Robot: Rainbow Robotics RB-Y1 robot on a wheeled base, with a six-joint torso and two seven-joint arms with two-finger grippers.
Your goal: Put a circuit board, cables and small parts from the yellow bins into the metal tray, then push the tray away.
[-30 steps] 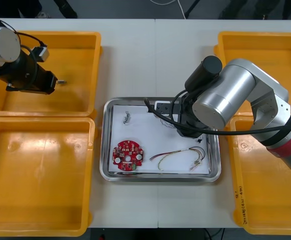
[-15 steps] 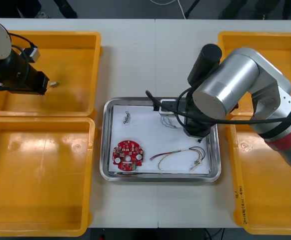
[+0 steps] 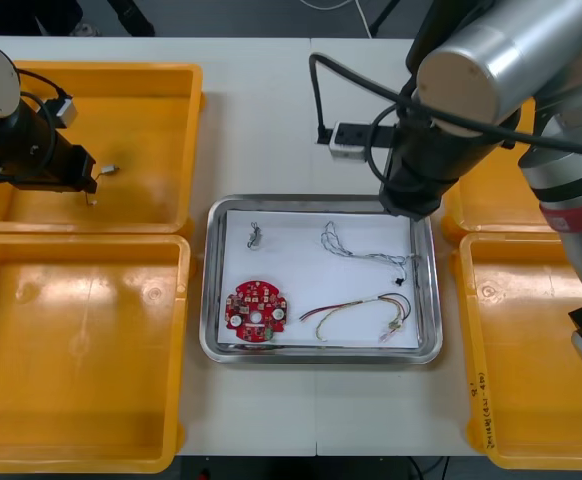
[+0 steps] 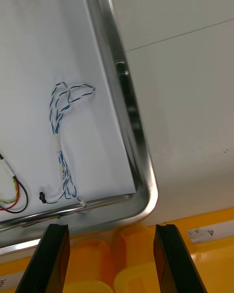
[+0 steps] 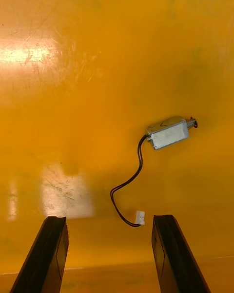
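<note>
The left gripper (image 5: 109, 223) is hovering wide open and empty over a small silver metal part (image 5: 168, 132) lying in the far yellow plastic bin (image 3: 151, 100) on the left. A round red circuit board (image 3: 255, 309) and a twisted blue and white cable (image 4: 61, 141) are lying in the shiny metal tray (image 3: 211, 290) mid-worktop. The right gripper (image 4: 109, 234) is hanging over the tray's corner, open and holding nothing.

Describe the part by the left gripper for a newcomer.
In the far yellow bin on the robot's left, by the open left gripper, lies a small metal part. It is a silver block with a thin black lead ending in a white plug; the metal tray's cables have no such block.
</note>
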